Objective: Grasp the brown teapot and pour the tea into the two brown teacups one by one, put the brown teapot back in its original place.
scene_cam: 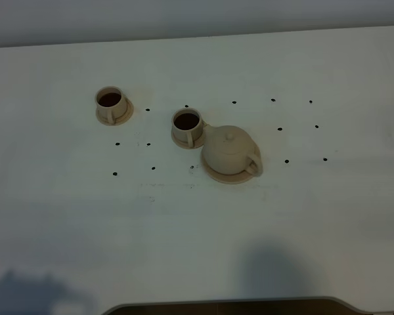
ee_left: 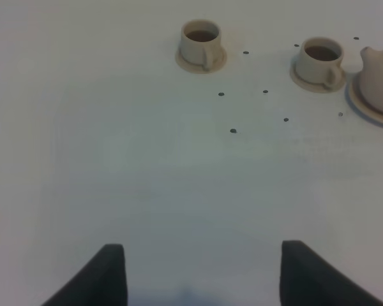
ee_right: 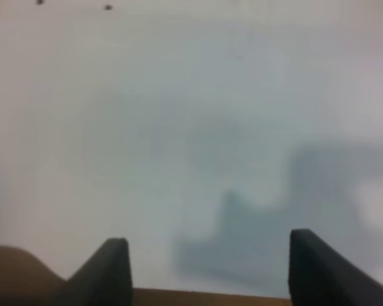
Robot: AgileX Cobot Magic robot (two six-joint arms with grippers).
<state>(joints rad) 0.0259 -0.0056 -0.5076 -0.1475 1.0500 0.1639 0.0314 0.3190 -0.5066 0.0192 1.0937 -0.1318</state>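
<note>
Two teacups stand on their saucers on the white bench [scene_cam: 302, 216], one [scene_cam: 109, 103] to the far left, the other [scene_cam: 186, 125] just beside the teapot's spout; we note dark liquid in both. We find the teapot [scene_cam: 230, 151] seated on its own saucer [scene_cam: 213, 174], lid on, handle turned toward the right side; we judge both pours made and the pot already back in place. We find the left gripper [ee_left: 198, 271] spread wide and holding nothing, low over bare bench, well clear of the cups; the right gripper [ee_right: 207, 268] is likewise spread wide and holding nothing, over bare bench near its front edge. Risks we foresee: the nearer cup sits so close to the spout that any further nudge of the pot could tip it; a careless sweep of either arm across the middle could spill tea.
</note>
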